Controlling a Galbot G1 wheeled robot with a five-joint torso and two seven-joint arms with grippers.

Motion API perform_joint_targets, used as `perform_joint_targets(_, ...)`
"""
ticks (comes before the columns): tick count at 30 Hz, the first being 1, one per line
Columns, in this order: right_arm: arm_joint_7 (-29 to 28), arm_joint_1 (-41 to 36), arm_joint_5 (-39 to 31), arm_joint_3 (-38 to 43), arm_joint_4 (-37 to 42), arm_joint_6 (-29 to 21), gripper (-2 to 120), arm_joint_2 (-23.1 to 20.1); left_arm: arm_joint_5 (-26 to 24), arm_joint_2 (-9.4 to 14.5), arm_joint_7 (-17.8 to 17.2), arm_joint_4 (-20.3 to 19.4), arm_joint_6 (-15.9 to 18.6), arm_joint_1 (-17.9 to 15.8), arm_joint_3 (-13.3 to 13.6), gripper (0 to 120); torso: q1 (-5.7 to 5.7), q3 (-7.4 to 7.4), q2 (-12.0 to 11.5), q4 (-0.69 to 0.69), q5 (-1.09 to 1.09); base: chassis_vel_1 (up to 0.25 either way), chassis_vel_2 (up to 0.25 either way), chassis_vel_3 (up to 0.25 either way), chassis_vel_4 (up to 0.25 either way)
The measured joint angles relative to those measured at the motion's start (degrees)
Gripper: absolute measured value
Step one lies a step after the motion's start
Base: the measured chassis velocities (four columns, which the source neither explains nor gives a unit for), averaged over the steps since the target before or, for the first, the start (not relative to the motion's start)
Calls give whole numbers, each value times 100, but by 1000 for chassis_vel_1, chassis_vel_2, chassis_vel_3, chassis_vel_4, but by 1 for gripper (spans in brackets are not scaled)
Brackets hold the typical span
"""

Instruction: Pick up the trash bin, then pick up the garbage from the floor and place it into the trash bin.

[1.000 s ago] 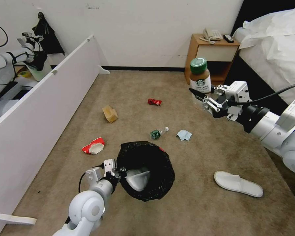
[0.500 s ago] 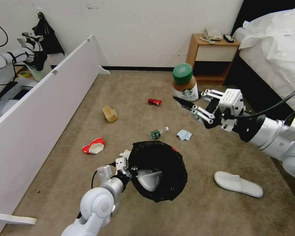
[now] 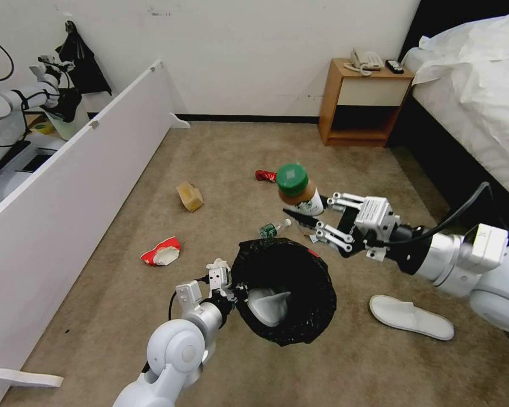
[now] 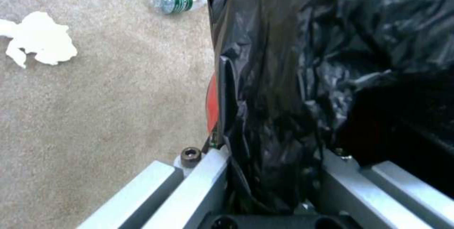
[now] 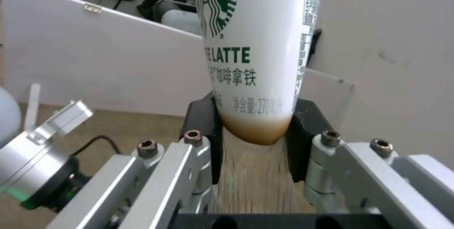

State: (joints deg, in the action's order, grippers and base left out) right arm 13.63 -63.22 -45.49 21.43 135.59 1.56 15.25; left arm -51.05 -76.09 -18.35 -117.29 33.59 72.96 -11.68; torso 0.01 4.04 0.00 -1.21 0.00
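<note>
Red round trash bin (image 3: 316,255) with black liner clamped by left gripper (image 3: 231,291); green-capped latte bottle (image 3: 297,193) pinched between right gripper (image 3: 303,219) fingers

The coffee bottle's (image 5: 258,55) cap is cut off by the right wrist view's edge. The bin's (image 3: 283,288) red body is almost wholly hidden under the black bag (image 4: 331,62). The blue cloth is hidden behind the right hand (image 3: 308,217).

Bright, even light (wrist views soft), edges bowed.
</note>
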Motion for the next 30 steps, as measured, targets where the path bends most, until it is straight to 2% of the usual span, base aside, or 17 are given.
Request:
perform_joint_targets(12, 144, 144, 429, -731, -227, 23, 25, 375, -128, 23, -69, -136, 19, 36, -73, 0, 0, 0, 0, 0, 0, 0, 0, 0, 0)
perform_joint_targets(21, 248, 102, 508, -889, -217, 19, 25, 384, -122, -83, -85, -85, 26, -20, -47, 0, 0, 0, 0, 0, 0, 0, 0, 0, 0)
perform_joint_targets(30, 275, 84, 654, -1030, -291, -11, 25, 452, -136, -86, -86, -105, 27, -7, -45, 0, 0, 0, 0, 0, 0, 0, 0, 0, 0)
